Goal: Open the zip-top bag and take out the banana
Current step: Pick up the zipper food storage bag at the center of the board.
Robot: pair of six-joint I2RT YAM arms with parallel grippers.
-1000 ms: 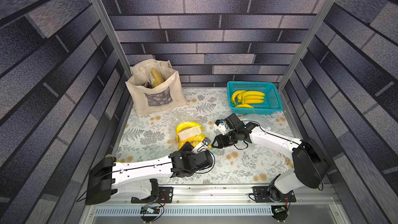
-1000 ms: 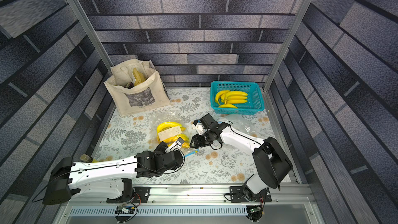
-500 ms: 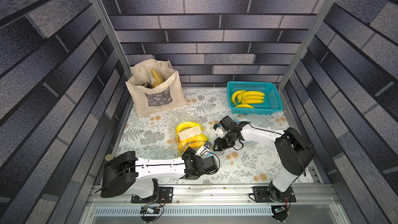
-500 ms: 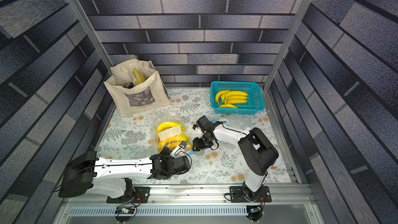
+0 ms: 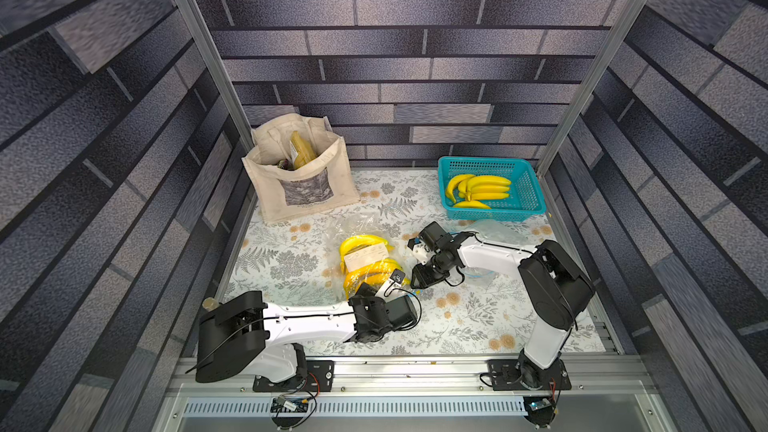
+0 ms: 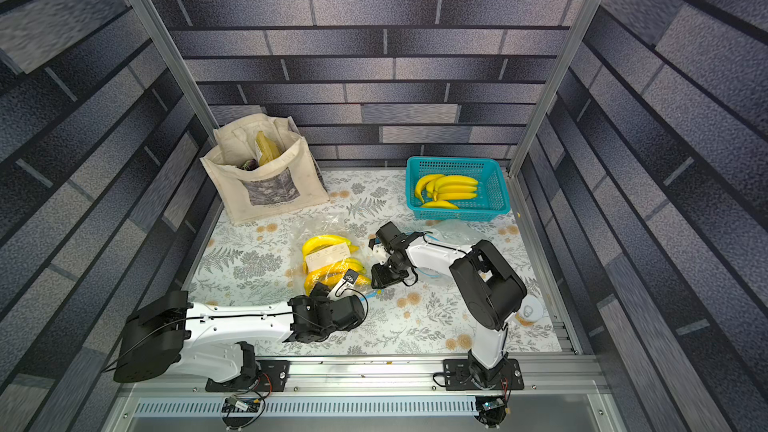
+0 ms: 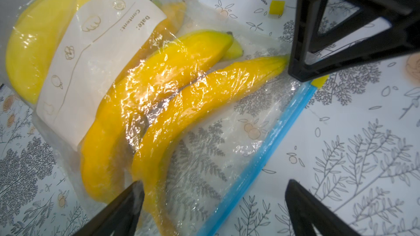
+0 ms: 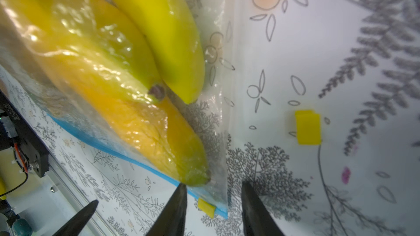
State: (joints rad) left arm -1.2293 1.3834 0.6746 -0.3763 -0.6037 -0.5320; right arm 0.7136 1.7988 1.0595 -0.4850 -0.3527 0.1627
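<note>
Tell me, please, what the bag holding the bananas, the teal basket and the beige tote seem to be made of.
Zip-top bag: thin clear plastic film, glossy; it crinkles and glints, with a blue zip strip. Teal basket: probably moulded plastic, by its even mesh walls. Beige tote: likely canvas cloth, matte, with soft folds.

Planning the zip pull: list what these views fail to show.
- Clear zip-top bag, blue zip strip: sealed or parted unclear; glare, left wrist view.
- Yellow bananas: count unclear; white label covers them.
- Beige canvas tote: contents mostly hidden by its walls, both top views.
</note>
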